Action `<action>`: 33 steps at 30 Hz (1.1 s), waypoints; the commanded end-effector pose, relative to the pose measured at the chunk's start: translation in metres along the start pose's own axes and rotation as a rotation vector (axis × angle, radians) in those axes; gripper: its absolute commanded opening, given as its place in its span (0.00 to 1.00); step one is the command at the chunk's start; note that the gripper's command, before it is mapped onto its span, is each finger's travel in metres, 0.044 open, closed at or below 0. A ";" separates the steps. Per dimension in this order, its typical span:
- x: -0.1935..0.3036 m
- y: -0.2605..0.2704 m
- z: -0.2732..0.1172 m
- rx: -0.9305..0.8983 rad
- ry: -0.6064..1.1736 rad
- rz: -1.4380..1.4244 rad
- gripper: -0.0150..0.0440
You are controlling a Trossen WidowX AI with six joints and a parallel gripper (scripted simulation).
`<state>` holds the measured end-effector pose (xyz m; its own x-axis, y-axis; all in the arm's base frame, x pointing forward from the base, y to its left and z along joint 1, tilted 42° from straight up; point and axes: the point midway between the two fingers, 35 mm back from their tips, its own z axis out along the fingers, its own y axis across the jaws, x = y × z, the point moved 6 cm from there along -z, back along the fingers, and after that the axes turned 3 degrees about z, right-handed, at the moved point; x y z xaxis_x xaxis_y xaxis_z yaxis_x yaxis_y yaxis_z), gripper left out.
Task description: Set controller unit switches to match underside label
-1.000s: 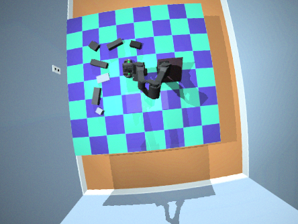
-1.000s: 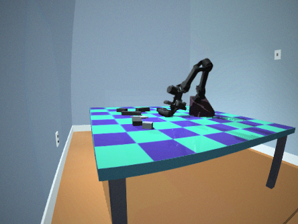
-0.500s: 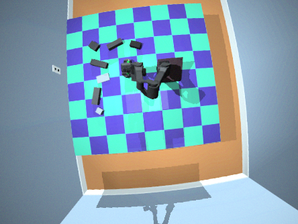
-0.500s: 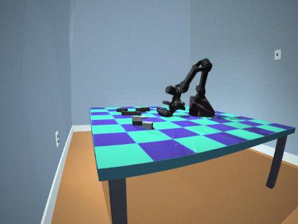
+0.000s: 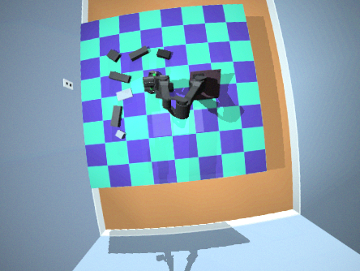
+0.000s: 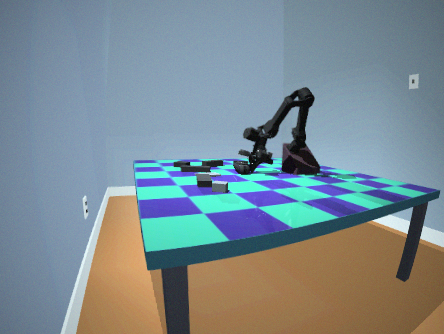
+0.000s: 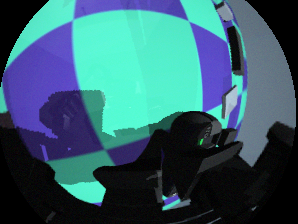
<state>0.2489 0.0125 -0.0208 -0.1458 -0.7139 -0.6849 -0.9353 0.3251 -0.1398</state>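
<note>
Controller unit partly hidden at the tool

The dark controller unit (image 5: 153, 72) (image 6: 241, 168) (image 7: 192, 124) is seen low at the tabletop (image 5: 174, 156) (image 6: 250, 200) (image 7: 135, 60), left of centre in the top view. A small green patch and pale markings are shown on one face. Its switch settings and exact tilt cannot be made out.

In the top view, two pale blocks (image 5: 124, 94) (image 5: 120, 134) lie left of the arm (image 5: 182, 106).

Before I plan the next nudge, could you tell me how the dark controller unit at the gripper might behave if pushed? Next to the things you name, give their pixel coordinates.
The controller unit (image 7: 192, 131) is probably stiff, given its hard-looking casing. Its rounded outline suggests it could rock or roll.
</note>
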 end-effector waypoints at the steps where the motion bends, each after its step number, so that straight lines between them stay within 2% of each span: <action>1: 0.000 -0.010 0.002 0.010 0.004 -0.006 0.25; 26: -0.002 -0.029 0.008 0.011 0.003 -0.007 0.25; 28: -0.001 -0.022 0.000 0.004 0.002 -0.003 0.25; 33: 0.002 0.011 -0.050 0.007 0.008 -0.006 0.25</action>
<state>0.2515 -0.0056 -0.0036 -0.1431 -0.7237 -0.6751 -0.9354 0.3218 -0.1467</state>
